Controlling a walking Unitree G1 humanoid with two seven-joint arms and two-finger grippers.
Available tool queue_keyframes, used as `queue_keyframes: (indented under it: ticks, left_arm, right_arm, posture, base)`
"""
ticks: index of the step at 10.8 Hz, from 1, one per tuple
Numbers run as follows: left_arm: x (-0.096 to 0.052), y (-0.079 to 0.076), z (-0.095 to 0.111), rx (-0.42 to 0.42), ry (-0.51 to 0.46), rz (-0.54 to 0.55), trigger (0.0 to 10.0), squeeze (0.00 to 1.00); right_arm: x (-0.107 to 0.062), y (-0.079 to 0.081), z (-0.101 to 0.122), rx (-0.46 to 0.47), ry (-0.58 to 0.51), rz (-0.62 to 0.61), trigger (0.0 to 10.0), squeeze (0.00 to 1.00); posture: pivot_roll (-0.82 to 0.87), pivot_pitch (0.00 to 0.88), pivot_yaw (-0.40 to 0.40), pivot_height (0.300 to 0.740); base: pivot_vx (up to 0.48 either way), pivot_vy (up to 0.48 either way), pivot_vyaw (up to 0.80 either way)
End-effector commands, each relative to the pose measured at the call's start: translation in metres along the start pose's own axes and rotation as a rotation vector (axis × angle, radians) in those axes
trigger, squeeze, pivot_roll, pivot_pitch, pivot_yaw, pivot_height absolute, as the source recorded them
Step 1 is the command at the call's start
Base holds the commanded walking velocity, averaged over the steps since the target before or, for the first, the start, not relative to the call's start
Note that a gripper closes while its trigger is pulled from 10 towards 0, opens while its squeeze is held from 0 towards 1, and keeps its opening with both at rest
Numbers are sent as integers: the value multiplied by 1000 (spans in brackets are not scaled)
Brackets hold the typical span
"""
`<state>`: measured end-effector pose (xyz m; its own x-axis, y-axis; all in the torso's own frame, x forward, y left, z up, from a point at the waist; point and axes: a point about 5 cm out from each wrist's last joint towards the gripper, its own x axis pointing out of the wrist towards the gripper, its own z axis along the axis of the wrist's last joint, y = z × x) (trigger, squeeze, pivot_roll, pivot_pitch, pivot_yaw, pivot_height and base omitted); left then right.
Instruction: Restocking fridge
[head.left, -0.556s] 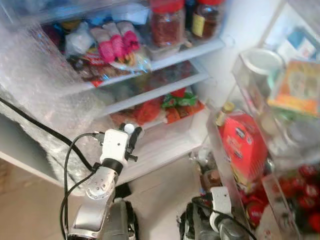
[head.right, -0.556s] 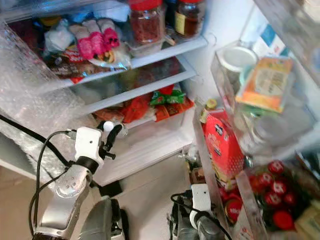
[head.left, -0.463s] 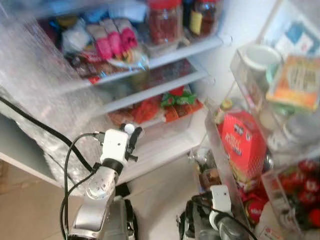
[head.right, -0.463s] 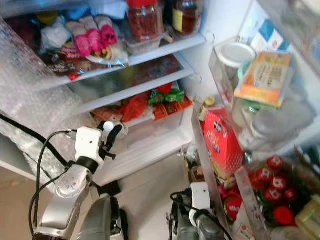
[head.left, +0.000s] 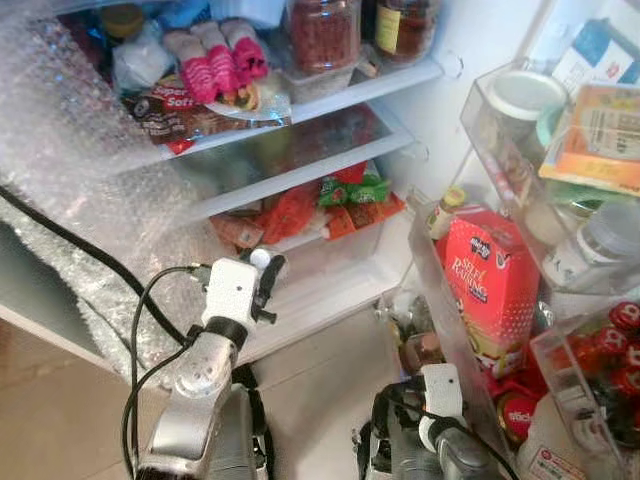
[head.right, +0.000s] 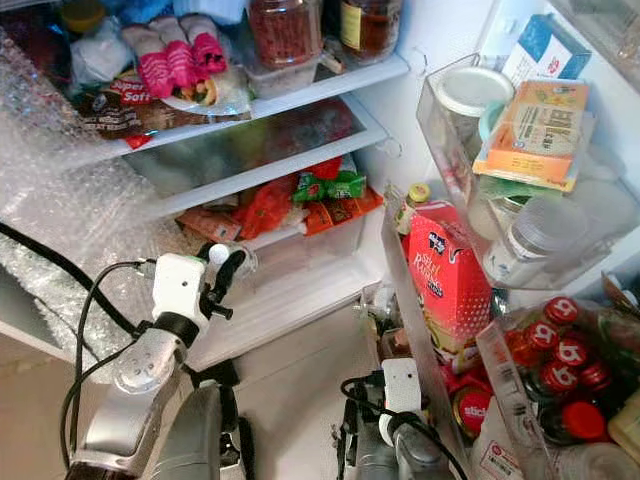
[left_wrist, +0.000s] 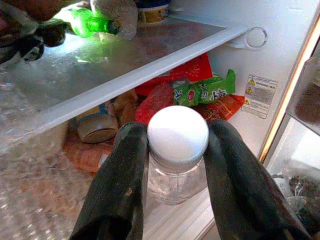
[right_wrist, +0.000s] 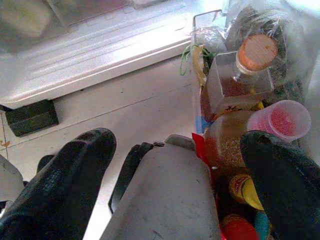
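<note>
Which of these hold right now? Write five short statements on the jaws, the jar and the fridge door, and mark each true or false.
1. The left gripper is shut on a clear jar with a white lid. True.
2. The right gripper holds a bottle. False: its jaws are open and hold nothing.
3. A red carton stands in the door rack. True.
4. The fridge door is closed. False: it stands open.
5. The jar rests on a shelf. False: it is held in front of the shelves.
</note>
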<state>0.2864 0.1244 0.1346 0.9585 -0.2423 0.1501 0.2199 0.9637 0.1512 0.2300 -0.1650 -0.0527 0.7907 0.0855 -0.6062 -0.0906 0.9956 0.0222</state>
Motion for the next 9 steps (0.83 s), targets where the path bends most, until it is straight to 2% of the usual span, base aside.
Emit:
queue_keyframes:
  ticks: [1, 3, 9]
  left_arm:
    - [2, 0, 2, -1, -8, -6, 10000, 0]
    - [3, -1, 2, 3, -9, -13, 10000, 0]
    - [3, -2, 0, 12, -5, -27, 10000, 0]
  right_arm:
    - [-15, 4, -44, 25, 184, 9, 10000, 0]
    - [-16, 3, -45, 26, 187, 8, 10000, 0]
    - [-16, 2, -45, 25, 186, 11, 10000, 0]
  posture:
    - [-37, 251, 6, 612]
    - [-38, 253, 6, 612]
    - [-37, 263, 5, 612]
  base:
    - [0, 0, 0]
    - [0, 0, 0]
    - [249, 0, 0]
